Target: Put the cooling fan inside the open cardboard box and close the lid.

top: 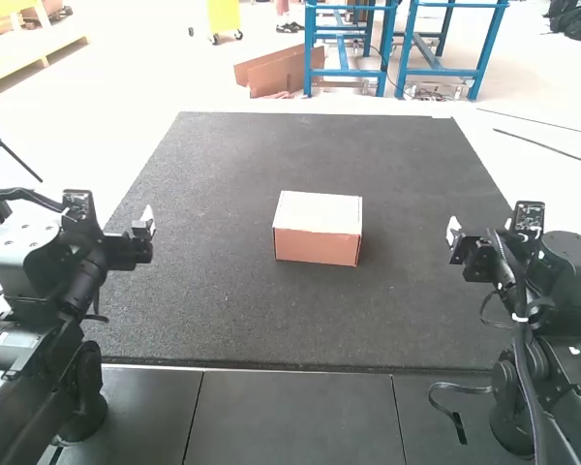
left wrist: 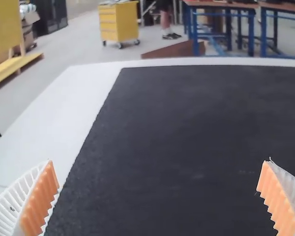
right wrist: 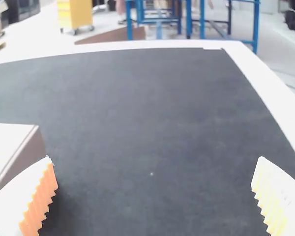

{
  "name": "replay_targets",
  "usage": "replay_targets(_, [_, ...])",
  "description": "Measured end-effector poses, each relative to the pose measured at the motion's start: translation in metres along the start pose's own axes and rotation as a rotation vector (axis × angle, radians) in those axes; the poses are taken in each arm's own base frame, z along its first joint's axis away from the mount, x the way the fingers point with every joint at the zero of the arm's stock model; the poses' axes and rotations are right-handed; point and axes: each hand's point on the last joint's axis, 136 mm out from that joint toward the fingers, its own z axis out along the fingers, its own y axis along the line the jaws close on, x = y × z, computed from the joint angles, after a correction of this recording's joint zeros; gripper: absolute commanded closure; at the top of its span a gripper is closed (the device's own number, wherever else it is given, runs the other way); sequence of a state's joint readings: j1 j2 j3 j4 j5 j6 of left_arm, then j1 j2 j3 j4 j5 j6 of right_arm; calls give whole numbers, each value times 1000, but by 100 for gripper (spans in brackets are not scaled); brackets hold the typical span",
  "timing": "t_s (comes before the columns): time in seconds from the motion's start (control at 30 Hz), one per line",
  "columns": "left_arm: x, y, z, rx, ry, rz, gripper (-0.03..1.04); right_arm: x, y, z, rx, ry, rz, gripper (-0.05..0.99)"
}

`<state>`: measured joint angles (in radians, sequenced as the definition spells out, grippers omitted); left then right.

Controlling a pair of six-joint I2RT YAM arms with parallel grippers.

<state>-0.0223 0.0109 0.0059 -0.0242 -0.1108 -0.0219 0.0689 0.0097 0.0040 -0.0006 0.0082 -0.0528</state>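
A brown cardboard box (top: 318, 228) stands in the middle of the black mat (top: 223, 165) with its lid flat and shut. One corner of the box (right wrist: 10, 145) appears in the right wrist view, just beyond one finger. My left gripper (top: 143, 231) hovers over the mat's left edge, well left of the box, open with nothing between its ribbed white fingers (left wrist: 32, 204). My right gripper (top: 457, 240) hangs at the mat's right side, open and empty, its orange-padded fingers (right wrist: 37, 199) wide apart.
The mat lies on a white table (top: 97, 126) with bare margins on both sides. A dark table edge (top: 290, 412) runs along the front, between the two arm bases.
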Motion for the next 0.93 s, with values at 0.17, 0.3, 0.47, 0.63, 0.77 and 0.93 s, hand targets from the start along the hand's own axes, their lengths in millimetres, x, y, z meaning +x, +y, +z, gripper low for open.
replay_targets(0.17, [-1,2,0,-5,-6,6,5,0,0,0,0,0,0,2])
replay_targets(0.3, [-1,2,0,-5,-6,7,5,0,0,0,0,0,0,2])
replay_targets(0.47, [-1,2,0,-5,-6,9,5,0,0,0,0,0,0,2])
replay_targets(0.63, [-1,2,0,-5,-6,10,5,0,0,0,0,0,0,2])
replay_targets(0.77, [-1,2,0,-5,-6,10,5,0,0,0,0,0,0,2])
replay_targets(0.93, [-1,2,0,-5,-6,10,5,0,0,0,0,0,0,2])
